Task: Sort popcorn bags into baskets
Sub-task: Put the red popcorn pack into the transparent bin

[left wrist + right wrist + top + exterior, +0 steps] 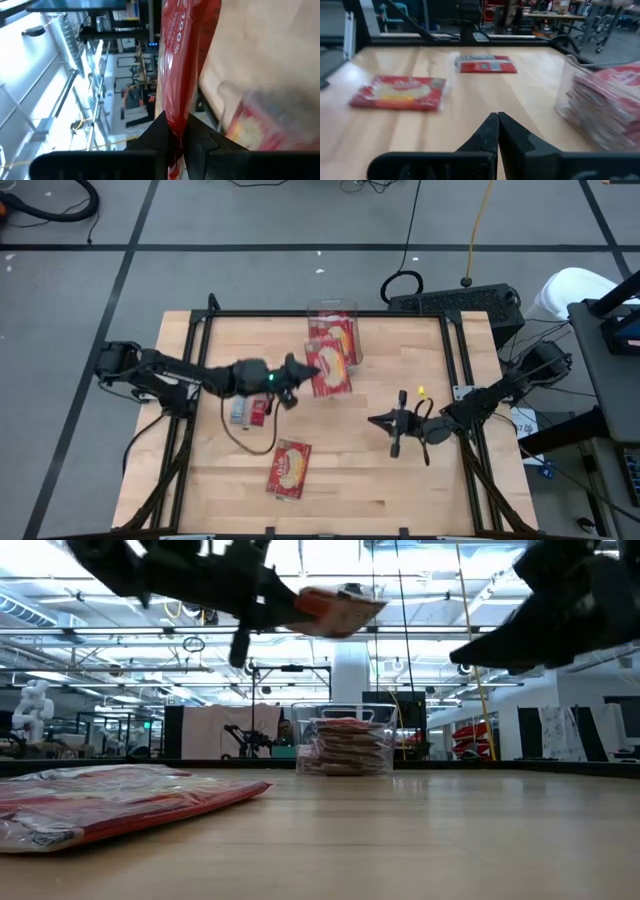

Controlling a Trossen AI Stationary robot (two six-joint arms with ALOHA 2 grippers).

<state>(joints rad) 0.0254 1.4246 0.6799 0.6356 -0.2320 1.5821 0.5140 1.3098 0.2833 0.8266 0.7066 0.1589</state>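
The jaws of the left gripper (pixel 305 372) are pinched on the edge of a red popcorn bag (pixel 330 370), which is held in the air just beside the clear basket (pixel 333 330) near the table's far edge. A stack of bags (pixel 345 748) is seen filling the basket. The right gripper (pixel 385 422) is kept closed and empty above the table (pixel 400 490). Two more bags (pixel 289 468) (pixel 250 412) are left flat on the wood.
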